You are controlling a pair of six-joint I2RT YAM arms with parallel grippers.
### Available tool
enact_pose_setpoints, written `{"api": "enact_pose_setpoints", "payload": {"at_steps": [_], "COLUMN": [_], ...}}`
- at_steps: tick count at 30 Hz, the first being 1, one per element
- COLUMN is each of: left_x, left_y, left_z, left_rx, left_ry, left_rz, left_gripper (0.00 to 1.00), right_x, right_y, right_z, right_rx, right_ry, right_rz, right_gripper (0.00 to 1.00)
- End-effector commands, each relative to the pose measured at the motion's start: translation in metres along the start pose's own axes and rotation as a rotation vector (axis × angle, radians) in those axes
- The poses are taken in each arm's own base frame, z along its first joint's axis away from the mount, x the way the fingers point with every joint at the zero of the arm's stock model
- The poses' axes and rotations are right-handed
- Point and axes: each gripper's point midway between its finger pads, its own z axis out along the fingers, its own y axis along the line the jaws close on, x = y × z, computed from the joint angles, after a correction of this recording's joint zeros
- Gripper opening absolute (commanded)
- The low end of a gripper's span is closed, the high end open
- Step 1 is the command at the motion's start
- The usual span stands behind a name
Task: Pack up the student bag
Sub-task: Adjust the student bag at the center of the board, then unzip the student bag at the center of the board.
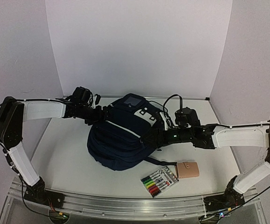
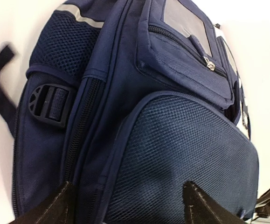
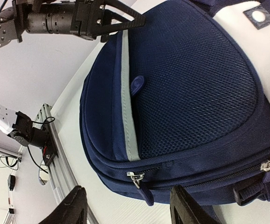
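The student bag (image 1: 121, 140), navy blue with grey stripes and light patches, lies in the middle of the table with its zips shut. My left gripper (image 1: 107, 113) is open at the bag's far left side; in the left wrist view its fingertips (image 2: 60, 200) straddle the bag's mesh pocket (image 2: 181, 154). My right gripper (image 1: 146, 138) is open at the bag's right side. In the right wrist view its open fingers (image 3: 186, 205) frame a metal zip slider with a navy pull tab (image 3: 141, 186) on the bag's edge (image 3: 172, 93).
A pack of coloured markers (image 1: 160, 181) and a tan pouch (image 1: 189, 169) lie on the table in front of the bag at the right. White walls enclose the back and sides. A metal rail (image 1: 125, 205) runs along the near edge.
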Motion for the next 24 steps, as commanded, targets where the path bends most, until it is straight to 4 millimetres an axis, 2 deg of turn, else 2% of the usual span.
{"api": "enact_pose_setpoints", "payload": {"at_steps": [1, 5, 8, 11, 17, 22, 24], "left_x": [0.012, 0.024, 0.026, 0.026, 0.025, 0.025, 0.026], "left_y": [0.008, 0.006, 0.002, 0.002, 0.006, 0.005, 0.005], "left_z": [-0.025, -0.032, -0.032, -0.031, -0.028, -0.024, -0.023], "left_rx": [-0.048, -0.02, 0.003, 0.005, -0.017, -0.005, -0.004], "left_ry": [-0.009, 0.001, 0.007, 0.007, 0.011, 0.019, 0.022], "left_rz": [0.006, -0.025, -0.041, -0.048, -0.053, -0.074, -0.085], "left_gripper": [0.85, 0.83, 0.76, 0.68, 0.58, 0.41, 0.3], "right_x": [-0.003, 0.006, 0.007, 0.005, 0.004, 0.0, -0.001], "right_y": [-0.004, 0.002, 0.008, 0.004, -0.001, 0.0, 0.002], "right_z": [-0.003, 0.006, 0.013, 0.018, 0.026, 0.031, 0.03], "right_rx": [0.04, 0.018, 0.016, 0.043, 0.061, 0.067, 0.068], "right_ry": [-0.053, -0.016, -0.007, -0.012, -0.006, -0.005, -0.008], "right_rz": [-0.021, -0.051, -0.08, -0.089, -0.105, -0.117, -0.119], "right_gripper": [0.59, 0.52, 0.47, 0.43, 0.34, 0.19, 0.12]}}
